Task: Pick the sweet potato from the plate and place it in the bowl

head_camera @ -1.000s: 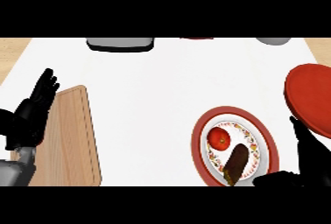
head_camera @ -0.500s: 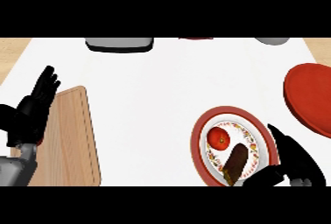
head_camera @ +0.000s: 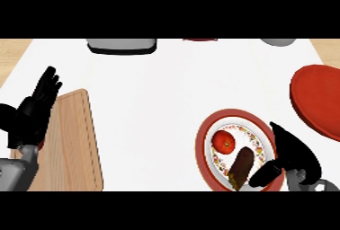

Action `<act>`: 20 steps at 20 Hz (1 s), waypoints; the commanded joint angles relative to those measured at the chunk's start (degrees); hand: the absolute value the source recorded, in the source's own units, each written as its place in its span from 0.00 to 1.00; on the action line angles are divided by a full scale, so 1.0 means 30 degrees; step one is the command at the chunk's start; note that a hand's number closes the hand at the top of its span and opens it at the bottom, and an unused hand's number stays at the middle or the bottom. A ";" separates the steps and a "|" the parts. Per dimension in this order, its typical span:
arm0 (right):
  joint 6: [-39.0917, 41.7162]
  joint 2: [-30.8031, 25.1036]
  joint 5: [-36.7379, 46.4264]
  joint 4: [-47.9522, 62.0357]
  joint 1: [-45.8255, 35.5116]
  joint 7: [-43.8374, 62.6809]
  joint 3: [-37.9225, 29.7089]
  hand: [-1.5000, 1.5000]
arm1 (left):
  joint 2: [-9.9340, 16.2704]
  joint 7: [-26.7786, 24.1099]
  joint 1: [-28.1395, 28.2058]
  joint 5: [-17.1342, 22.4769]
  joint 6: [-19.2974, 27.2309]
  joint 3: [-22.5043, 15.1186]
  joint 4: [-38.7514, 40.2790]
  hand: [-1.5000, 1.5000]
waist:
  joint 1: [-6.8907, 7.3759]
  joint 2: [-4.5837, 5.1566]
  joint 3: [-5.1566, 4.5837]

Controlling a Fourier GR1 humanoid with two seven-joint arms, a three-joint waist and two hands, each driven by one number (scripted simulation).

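While the sweet potato (head_camera: 241, 167) lies on the plate (head_camera: 204, 139), the right hand (head_camera: 292, 155) spreads at its three o'clock, bracketing it for grasping.

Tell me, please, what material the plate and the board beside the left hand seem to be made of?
The plate looks like glazed ceramic: red rim, white centre with a printed floral band. The board looks like light unfinished wood: pale tan, matte, faint grain lines. Both are guesses from looks only.
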 commanded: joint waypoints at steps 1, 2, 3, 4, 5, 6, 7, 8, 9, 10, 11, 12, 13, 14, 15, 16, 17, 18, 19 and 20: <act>0.1791 0.0892 0.1353 0.0634 -0.1157 0.4835 0.1052 0.00 | -0.0148 0.0157 0.0319 -0.0091 0.0040 0.0044 -0.0266 0.50 | 0.0001 -0.0062 0.0018; 0.2187 0.0677 0.0595 0.0807 -0.1636 0.4748 0.0336 0.00 | -0.0213 -0.0598 0.0408 -0.0127 -0.0228 0.0275 0.0497 0.50 | -0.0100 -0.0022 0.0025; 0.2169 0.1263 0.1167 0.0599 -0.1519 0.4834 0.0425 0.00 | -0.0261 0.0029 0.0393 -0.0414 0.0171 -0.0008 -0.0171 0.50 | -0.0130 -0.0077 0.0020; 0.1651 0.1663 0.1501 0.0786 -0.0858 0.4834 0.0800 0.00 | -0.0079 -0.0672 0.0886 -0.0071 -0.0360 0.0382 0.0143 0.50 | -0.0132 -0.0072 0.0015; 0.1789 0.2328 0.1571 0.1358 -0.0975 0.4834 0.1219 0.00 | -0.0456 -0.0554 0.0460 -0.0288 -0.0022 0.0200 0.0367 0.50 | -0.0152 -0.0035 0.0015; 0.1518 0.2059 0.1230 0.1323 -0.0565 0.4543 0.0662 0.00 | -0.0445 -0.0362 0.1548 -0.0283 0.0017 -0.0013 -0.0913 0.50 | -0.0043 -0.0100 0.0045; 0.1728 0.2588 0.1218 0.1240 -0.0564 0.4833 0.0811 0.00 | 0.0232 -0.0195 0.0739 0.0390 -0.0837 0.0831 -0.0214 0.50 | -0.0165 -0.0071 0.0032; 0.1641 0.3089 0.1718 0.1489 -0.0345 0.4833 0.1177 0.00 | -0.0238 -0.0010 0.0353 -0.0062 -0.0197 0.0479 -0.0294 0.50 | -0.0242 -0.0068 0.0029; 0.1315 0.3640 0.2079 0.1913 -0.0470 0.4834 0.1421 0.00 | -0.0741 0.0014 0.0487 -0.0526 0.0366 0.0060 -0.0405 0.50 | -0.0200 -0.0057 0.0038; 0.1989 0.3332 0.1600 0.2385 -0.0952 0.4835 0.0650 0.00 | -0.0378 0.0508 0.0467 -0.0799 0.0396 -0.0065 -0.0853 0.50 | -0.0111 -0.0057 0.0045; 0.1928 0.3565 0.2208 0.1588 -0.0250 0.4835 0.1141 0.00 | -0.0189 -0.0227 0.0822 -0.0479 0.0086 0.0660 -0.0120 0.50 | -0.0245 -0.0079 0.0025; 0.1568 0.3951 0.2265 0.2658 -0.0831 0.4835 0.0886 0.00 | -0.0622 -0.0131 0.1326 -0.0692 0.0227 0.0013 -0.0875 0.50 | -0.0042 -0.0063 0.0041; 0.1562 0.4154 0.3085 0.2122 -0.0170 0.4836 0.1255 0.00 | 0.0127 0.0346 0.1144 -0.0139 -0.0253 0.0749 -0.1183 0.50 | -0.0115 -0.0120 0.0030; 0.1810 0.4636 0.2893 0.2476 -0.0759 0.4836 0.0907 0.00 | -0.0509 0.0078 0.0676 -0.0286 -0.0089 0.0512 -0.0587 0.50 | -0.0221 -0.0056 0.0029; 0.1508 0.3982 0.2958 0.1880 0.0480 0.4441 0.0965 0.00 | -0.0256 0.0491 0.0963 -0.0405 -0.0207 0.0374 -0.0968 0.50 | -0.0322 -0.0099 0.0046; 0.1288 0.4513 0.3380 0.2074 0.0273 0.4404 0.1256 0.00 | -0.0664 0.0221 0.0075 -0.0783 0.0144 0.0366 -0.0095 0.50 | -0.0434 -0.0047 0.0043; 0.1254 0.4470 0.3513 0.2452 0.0019 0.4179 0.0750 0.00 | -0.0100 0.0438 0.1436 -0.0527 -0.0223 0.0511 -0.1587 0.50 | -0.0115 -0.0098 0.0054; 0.0987 0.4743 0.3985 0.2584 0.0345 0.4017 0.1073 0.00 | 0.0374 0.0298 0.0564 0.0128 -0.1098 0.1300 -0.0442 0.50 | -0.0273 -0.0054 0.0043; 0.1020 0.4760 0.4130 0.3399 -0.0061 0.3489 0.0763 0.00 | -0.0522 -0.0380 0.0184 -0.0410 -0.0534 0.0937 0.0694 0.50 | -0.0365 0.0015 0.0039; 0.1106 0.4501 0.4191 0.3609 -0.0115 0.3123 0.0246 0.00 | -0.0360 -0.0184 0.0322 -0.0328 -0.0720 0.0963 0.0147 0.50 | -0.0293 -0.0016 0.0048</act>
